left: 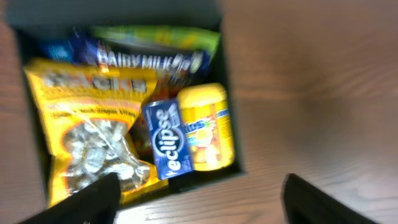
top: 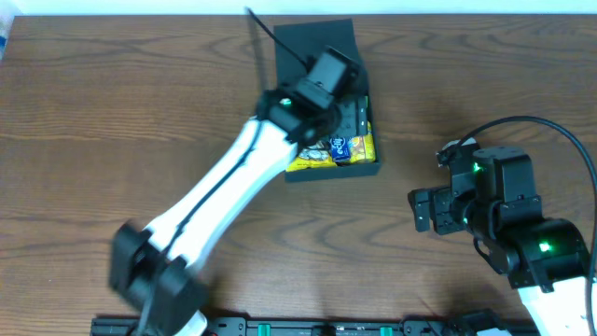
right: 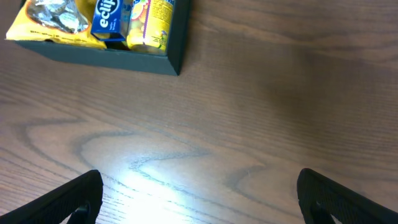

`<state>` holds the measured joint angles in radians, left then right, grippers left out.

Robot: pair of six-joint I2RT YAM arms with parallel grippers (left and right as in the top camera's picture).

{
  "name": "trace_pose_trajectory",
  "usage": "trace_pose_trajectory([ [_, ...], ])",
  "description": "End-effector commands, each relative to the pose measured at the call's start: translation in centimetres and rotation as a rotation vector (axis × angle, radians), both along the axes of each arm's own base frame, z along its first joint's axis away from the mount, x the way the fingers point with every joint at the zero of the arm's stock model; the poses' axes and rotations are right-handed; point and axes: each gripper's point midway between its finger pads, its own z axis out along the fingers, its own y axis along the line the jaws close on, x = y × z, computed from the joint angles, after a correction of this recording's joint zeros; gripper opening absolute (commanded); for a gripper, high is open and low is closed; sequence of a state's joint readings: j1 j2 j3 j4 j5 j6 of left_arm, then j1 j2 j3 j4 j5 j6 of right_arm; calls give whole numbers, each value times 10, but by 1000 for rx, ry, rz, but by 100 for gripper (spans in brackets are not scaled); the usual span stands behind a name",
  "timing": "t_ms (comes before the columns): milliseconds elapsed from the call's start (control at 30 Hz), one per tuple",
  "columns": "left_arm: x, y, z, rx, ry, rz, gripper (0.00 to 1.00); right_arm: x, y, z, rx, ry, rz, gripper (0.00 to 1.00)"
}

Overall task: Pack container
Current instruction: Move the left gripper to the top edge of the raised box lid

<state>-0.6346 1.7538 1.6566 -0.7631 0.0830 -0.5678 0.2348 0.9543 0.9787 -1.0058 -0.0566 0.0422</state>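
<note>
Dark brown wood-grain table [top: 112, 112], soft light glare on top

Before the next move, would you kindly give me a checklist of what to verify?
1. Left pincer open, holding nothing: ok.
2. Right pincer open, over bare table, apart from the container: ok.
3. Eclipse pack and yellow tub inside the walls: ok.
4. Yellow bag fully below the rim: cannot tell.
5. Flap lid shut: not ok, it stands open.
</note>
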Motion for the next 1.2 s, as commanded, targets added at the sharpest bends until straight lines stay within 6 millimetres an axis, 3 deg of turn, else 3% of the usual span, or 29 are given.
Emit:
trace_pose_trajectory([
  [0,8,36,56,-56,-104,64,93,0,-1,2,14,-4,-14,99],
  [67,17,67,70,-73,-123,132,97,0,-1,2,14,-4,-14,99],
  [200,42,122,77,-180,-94,213,96,0,-1,2,14,-4,-14,99],
  [300,69,166,67,-261,-61,287,96,0,-1,2,14,-4,-14,99],
  [433,105,195,43,-407,-8,313,96,0,-1,2,14,-4,-14,99],
  [567,139,191,6,-545,53,282,96,0,-1,2,14,-4,-14,99],
  [833,196,162,-74,-680,164,209,96,0,-1,2,14,-4,-14,99],
  [967,208,145,-96,-692,185,184,96,0,-1,2,14,-4,-14,99],
  [1167,217,116,-115,-724,201,168,96,0,-1,2,14,-4,-14,99],
])
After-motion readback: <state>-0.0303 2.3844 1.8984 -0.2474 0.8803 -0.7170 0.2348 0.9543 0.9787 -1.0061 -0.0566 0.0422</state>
